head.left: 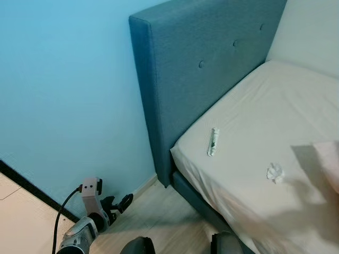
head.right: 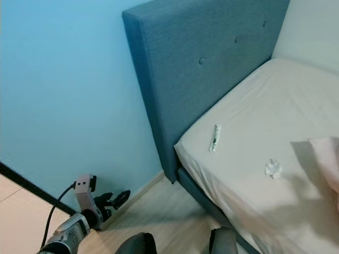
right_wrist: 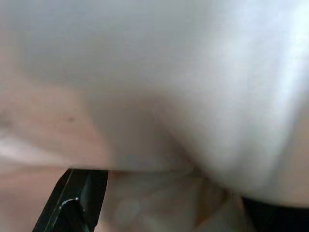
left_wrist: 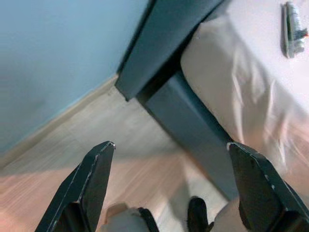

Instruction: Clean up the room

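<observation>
Two pieces of litter, a wrapper (head.left: pixel 213 142) and a crumpled tissue (head.left: pixel 274 172), are lying on the bed (head.left: pixel 254 116). Left hand (left_wrist: pixel 169 159) is hanging open near the floor; right hand's state I cannot tell. Reaching could be pushing the tissue away.

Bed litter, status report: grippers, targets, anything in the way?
Left gripper open, low beside the grey upholstered bed frame. Flat white-green wrapper and crumpled white tissue lie apart on the cream sheet. Nothing blocking them.

A grey-blue buttoned fabric headboard (head.left: pixel 201 69) is set against a pale blue painted wall (head.left: pixel 63 90). A cream sheet (head.left: pixel 265 132) is spread beneath a white crumpled tissue (head.left: pixel 275 172) and a white-green wrapper (head.left: pixel 213 142). Light wood-grain flooring (head.left: pixel 164 217) is edged with a pale skirting board.
</observation>
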Controlling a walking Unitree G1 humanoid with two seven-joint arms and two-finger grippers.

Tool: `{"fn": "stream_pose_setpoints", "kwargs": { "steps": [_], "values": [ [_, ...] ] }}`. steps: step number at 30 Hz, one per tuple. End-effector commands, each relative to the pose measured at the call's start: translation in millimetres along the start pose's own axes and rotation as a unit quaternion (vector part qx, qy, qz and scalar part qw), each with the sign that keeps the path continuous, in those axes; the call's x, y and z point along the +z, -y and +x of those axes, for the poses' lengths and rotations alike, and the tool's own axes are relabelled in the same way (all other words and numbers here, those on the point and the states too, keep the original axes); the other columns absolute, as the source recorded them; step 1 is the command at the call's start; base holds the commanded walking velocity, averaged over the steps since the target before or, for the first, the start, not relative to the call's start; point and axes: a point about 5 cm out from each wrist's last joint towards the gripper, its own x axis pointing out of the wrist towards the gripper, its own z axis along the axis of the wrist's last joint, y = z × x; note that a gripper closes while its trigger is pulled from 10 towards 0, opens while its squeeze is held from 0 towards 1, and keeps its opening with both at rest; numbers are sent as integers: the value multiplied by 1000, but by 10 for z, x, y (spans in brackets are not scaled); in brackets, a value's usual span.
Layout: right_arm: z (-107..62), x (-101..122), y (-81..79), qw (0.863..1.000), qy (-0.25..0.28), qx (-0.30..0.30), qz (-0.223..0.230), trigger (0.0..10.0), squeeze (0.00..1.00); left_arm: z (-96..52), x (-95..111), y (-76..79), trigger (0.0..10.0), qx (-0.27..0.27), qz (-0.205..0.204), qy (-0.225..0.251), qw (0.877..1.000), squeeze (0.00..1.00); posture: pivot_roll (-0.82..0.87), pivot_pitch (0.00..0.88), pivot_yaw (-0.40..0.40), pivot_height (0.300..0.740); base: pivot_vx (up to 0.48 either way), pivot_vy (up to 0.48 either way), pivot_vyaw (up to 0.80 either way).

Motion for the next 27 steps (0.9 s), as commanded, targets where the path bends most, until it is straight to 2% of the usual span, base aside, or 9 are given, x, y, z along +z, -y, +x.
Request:
{"fn": "stream_pose_setpoints", "kwargs": {
  "steps": [1, 2, 4, 6, 11, 14, 17, 20, 27],
  "values": [
    [95, -6, 310, 998, -1, -63, 8, 10000, 0, -46, -63, -27, 10000, 3, 2, -12, 1000, 0, -89, 183, 75, 630, 0, 0, 0],
    [138, 13, 474, 996, 4, -89, 3, 10000, 0, -48, -65, -28, 10000, 3, 2, -13, 1000, 0, -89, 183, 75, 630, 0, 0, 0],
    [138, 13, 474, 996, 4, -89, 3, 10000, 0, -48, -65, -28, 10000, 3, 2, -13, 1000, 0, -89, 183, 75, 630, 0, 0, 0],
    [222, 56, 931, 987, 8, -160, -10, 10000, 0, -43, -69, -22, 10000, 4, 0, -13, 1000, 0, -102, 184, 75, 630, 0, 0, 0],
    [238, 37, 1104, 982, 3, -183, -35, 10000, 0, -20, -84, 15, 10000, -2, 0, -16, 1000, 0, -114, 184, 77, 630, 0, 0, 0],
    [214, -15, 908, 988, 0, -148, -43, 10000, 0, -6, -93, 39, 10000, -6, 0, -18, 1000, 0, -114, 182, 78, 630, 0, 0, 0],
    [75, -159, 247, 999, -28, -8, -25, 10000, 0, 4, -102, 57, 10000, -9, 1, -20, 1000, 0, -109, 177, 78, 630, 0, 0, 0],
    [-184, -183, -410, 992, -32, 120, -2, 10000, 0, 0, -109, 54, 10000, -8, 4, -23, 1000, 0, -99, 174, 75, 630, 0, 0, 0],
    [-442, -103, -866, 980, -26, 197, 11, 10000, 0, -21, -113, 28, 10000, -3, 7, -25, 1000, 0, -87, 177, 74, 630, 0, 0, 0]
  ]
}}
